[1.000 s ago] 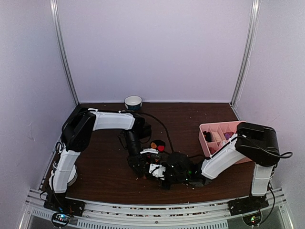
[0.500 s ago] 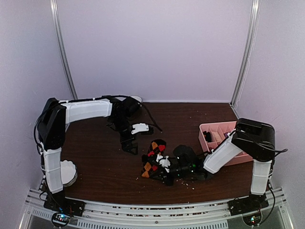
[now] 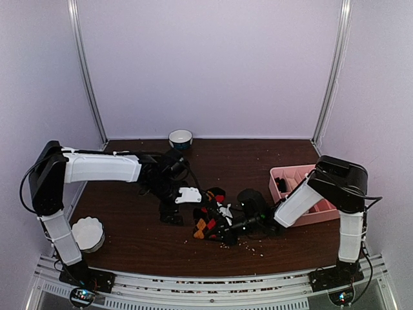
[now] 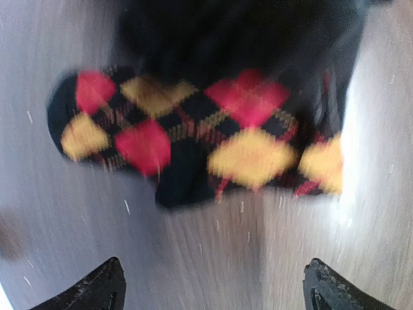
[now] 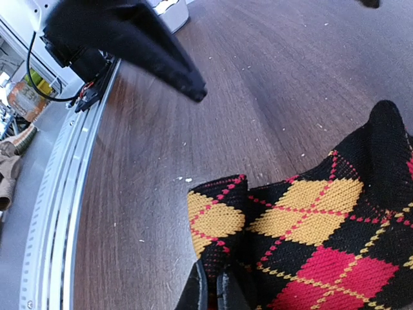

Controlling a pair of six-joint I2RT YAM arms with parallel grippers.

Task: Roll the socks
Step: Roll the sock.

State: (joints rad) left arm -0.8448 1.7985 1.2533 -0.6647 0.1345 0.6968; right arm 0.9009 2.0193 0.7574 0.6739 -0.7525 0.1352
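**One sock on the desk, one pincer on it**

The argyle sock (image 3: 208,218) lies in the middle of the brown desk (image 3: 129,242), between the two arms. It is black, with red, orange and yellow diamonds. It is knitted, and thin lines cross through the diamonds. It is not flat: one end is folded and bunched up.

A sock like this is likely light, soft and floppy. It should bend and fold with ease, and it will not break. It may slide on the smooth wood, and a roll could spring open if nothing holds it. A good spot to hold looks like one end, at the edge, so the rest can be turned over itself.

The right pincer (image 5: 213,292) is low at the sock's near edge. Its two tips sit close together and seem clamped on the fabric. The left pincer (image 4: 213,284) hangs just beside the sock with its tips wide apart, holding nothing.

The striped purple sock cannot be made out in these views.

Off to the right sits a pink box (image 3: 322,212) with little walls inside. A small bowl (image 3: 181,137) stands at the back, and a white ribbed cup (image 3: 87,234) at the left front. Pale crumbs dot the wood.
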